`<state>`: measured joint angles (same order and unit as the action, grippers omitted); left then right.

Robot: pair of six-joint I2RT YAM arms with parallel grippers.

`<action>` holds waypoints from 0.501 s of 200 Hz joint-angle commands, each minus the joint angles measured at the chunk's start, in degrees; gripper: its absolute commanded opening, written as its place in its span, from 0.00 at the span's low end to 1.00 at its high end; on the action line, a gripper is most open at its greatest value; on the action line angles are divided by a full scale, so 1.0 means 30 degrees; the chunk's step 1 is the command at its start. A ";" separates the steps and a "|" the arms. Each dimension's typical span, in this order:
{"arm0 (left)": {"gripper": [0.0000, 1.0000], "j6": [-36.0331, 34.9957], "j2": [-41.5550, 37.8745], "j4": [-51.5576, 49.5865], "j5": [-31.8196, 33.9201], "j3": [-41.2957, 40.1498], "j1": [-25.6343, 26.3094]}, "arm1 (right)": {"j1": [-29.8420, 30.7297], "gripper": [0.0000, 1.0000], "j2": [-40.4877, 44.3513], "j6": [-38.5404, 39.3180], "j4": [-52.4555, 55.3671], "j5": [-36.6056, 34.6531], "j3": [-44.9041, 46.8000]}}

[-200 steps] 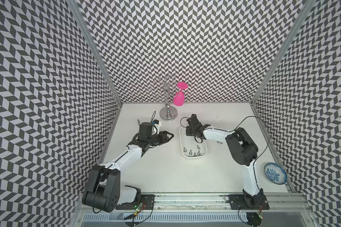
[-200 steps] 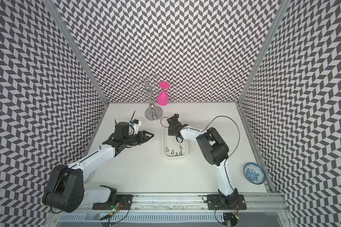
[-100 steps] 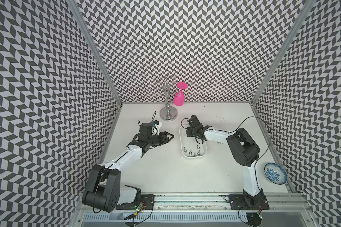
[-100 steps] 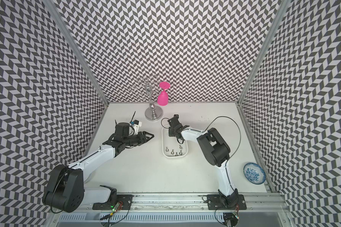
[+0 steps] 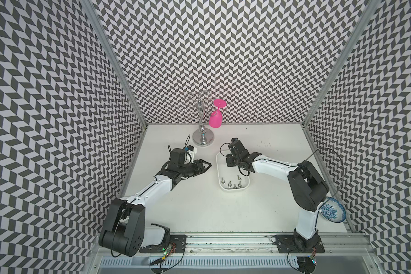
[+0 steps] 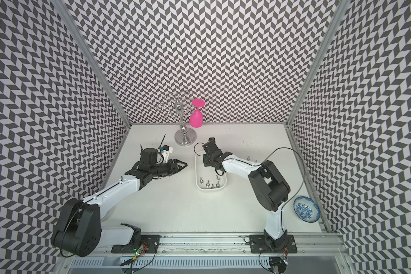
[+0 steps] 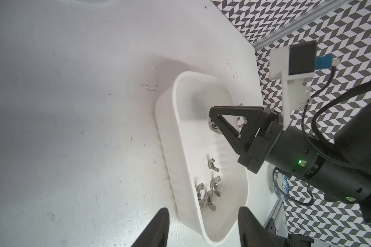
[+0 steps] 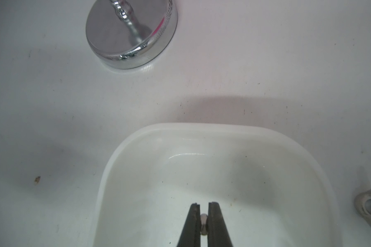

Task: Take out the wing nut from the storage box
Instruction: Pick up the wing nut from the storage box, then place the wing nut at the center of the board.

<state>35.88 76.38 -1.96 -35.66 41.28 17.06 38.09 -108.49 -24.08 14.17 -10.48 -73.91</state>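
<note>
Our right pincer (image 8: 204,208) clenches the wing nut (image 8: 204,222) at twelve o'clock in the storage box (image 8: 201,126); light, hard, slick, we judge, so pinch its wings

The left arm (image 5: 152,189) and right arm (image 5: 271,166) are white link shells between bulky black joint housings. The left end effector (image 5: 208,164) and right end effector (image 7: 212,117) have black open-framed triangular fingers (image 7: 236,110). A black cable (image 7: 315,123) loops off the right wrist beside a green light (image 7: 299,161)

Both top views look down from high above the near edge across the white counter (image 5: 199,208). Close wrist cameras share the shallow white plastic storage box (image 7: 169,139) with them.
</note>
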 commanded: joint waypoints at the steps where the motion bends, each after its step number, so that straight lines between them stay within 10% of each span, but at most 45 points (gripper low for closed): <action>1: 0.55 0.0241 0.0012 0.0900 -0.0081 0.0705 0.0594 | -0.0049 0.00 0.1126 0.0382 -0.0009 -0.0788 0.0086; 100: 0.55 0.0144 0.1453 0.1558 0.1134 0.3243 0.5253 | -0.4950 0.00 0.0471 0.0358 -0.0323 -0.1776 0.0123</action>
<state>36.80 78.65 0.91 -33.52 48.88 30.33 26.52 -105.32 -23.29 15.18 -13.96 -73.89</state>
